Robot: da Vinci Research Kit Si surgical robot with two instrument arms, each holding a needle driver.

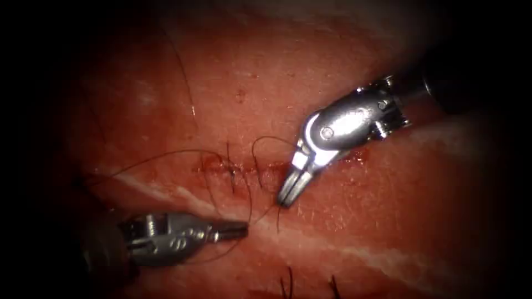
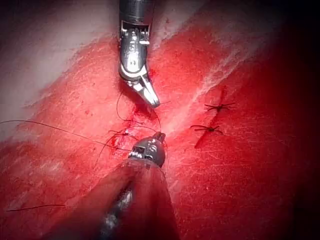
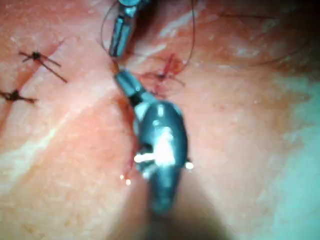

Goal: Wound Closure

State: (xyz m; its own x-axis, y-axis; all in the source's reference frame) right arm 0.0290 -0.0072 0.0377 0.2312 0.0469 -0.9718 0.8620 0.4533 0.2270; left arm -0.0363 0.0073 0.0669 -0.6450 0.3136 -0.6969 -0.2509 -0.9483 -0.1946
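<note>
In the endoscope view the left hand [image 1: 239, 230] lies low on the tissue [image 1: 388, 194], below the cut [image 1: 260, 169], its jaws pressed together on the thread [image 1: 166, 156], which runs from the tip up toward the stitched part of the cut and sweeps off in a long arc to the left. The right hand [image 1: 288, 196] reaches down across the right part of the cut, its jaws closed with the tip just below the cut line; a short dark strand hangs at the tip, so it seems to be pinching thread too, though this cannot be told for sure. The needle cannot be made out; no curve of steel is seen in either hand or standing in the tissue. A loop of thread rises just left of the right hand. Two finished knots [image 2: 212, 117] sit well apart from the working stitch in the left wrist view, and red fluid [image 1: 354, 158] lies along the cut beside the right hand. The risks, as a judgement: the two hands are close, so a careless move could knock them together; a hard pull on the thread could tear it through the soft edge of the cut; and the loose arc of thread could snag on a jaw or tangle.
</note>
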